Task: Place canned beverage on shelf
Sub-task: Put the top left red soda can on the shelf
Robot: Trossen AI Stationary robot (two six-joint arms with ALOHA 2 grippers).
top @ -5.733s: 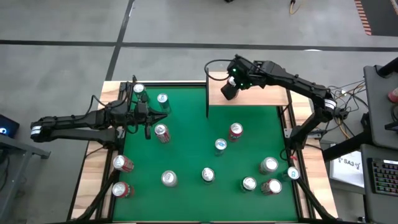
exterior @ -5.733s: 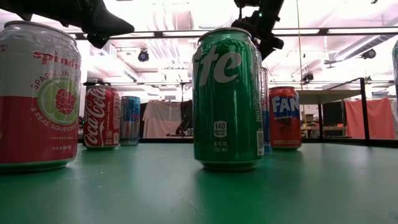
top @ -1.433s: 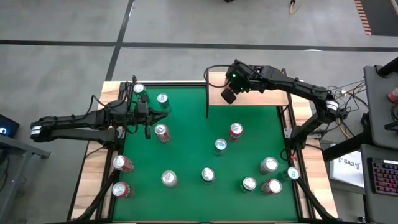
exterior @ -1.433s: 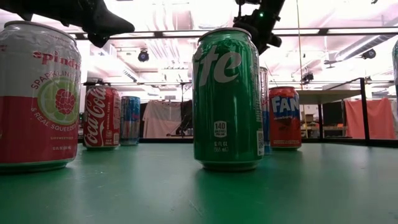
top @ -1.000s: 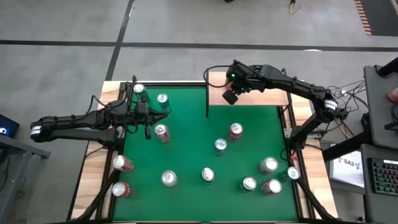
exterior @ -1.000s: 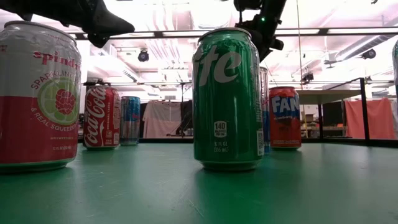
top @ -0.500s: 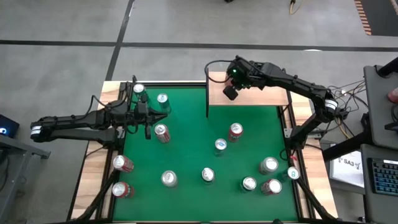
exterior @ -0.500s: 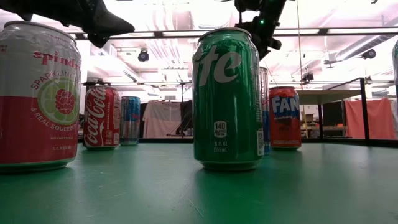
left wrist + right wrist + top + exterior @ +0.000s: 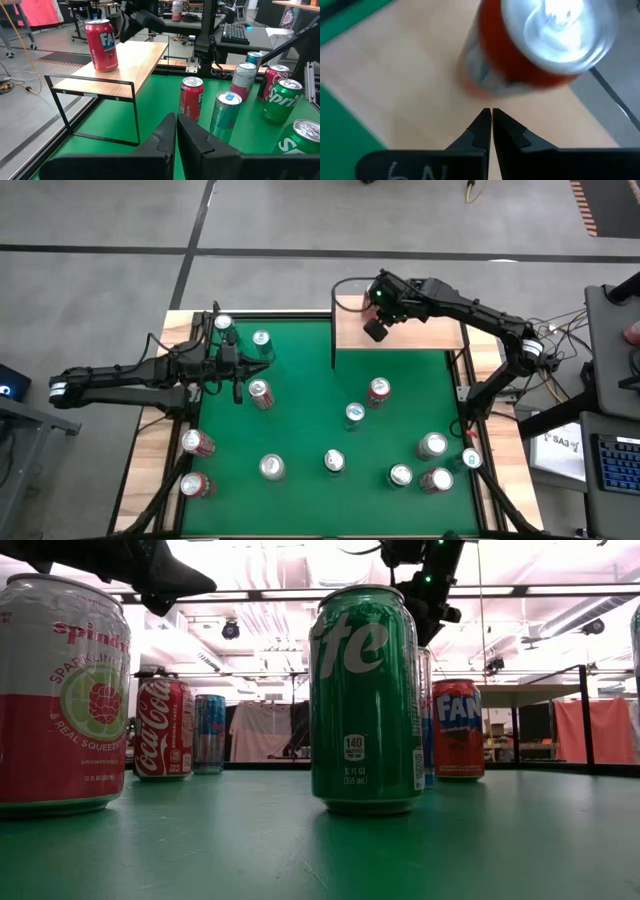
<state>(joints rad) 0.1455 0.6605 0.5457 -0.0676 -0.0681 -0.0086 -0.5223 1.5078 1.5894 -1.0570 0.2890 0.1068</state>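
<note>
A red canned beverage (image 9: 101, 45) stands upright on the shelf (image 9: 135, 57), near the end that faces my left arm. From above it shows in the right wrist view (image 9: 535, 50) on the light-wood board (image 9: 410, 85). My right gripper (image 9: 491, 116) is shut and hangs over the shelf (image 9: 420, 335), just beside and above the can; in the high view it (image 9: 374, 330) covers the can. My left gripper (image 9: 176, 131) is shut and empty. It waits over the table's left part (image 9: 238, 378) and points toward the shelf.
Several cans stand on the green felt (image 9: 300, 420): two near my left gripper (image 9: 260, 393) (image 9: 262, 340), a red one (image 9: 378, 390) below the shelf, and others along the near edge. In the low view, a green can (image 9: 365, 700) and a pink-and-white can (image 9: 60, 690) stand close.
My right gripper has drifted a little toward the table's far edge above the shelf and has closed. The can on the shelf has moved a little toward the far edge.
</note>
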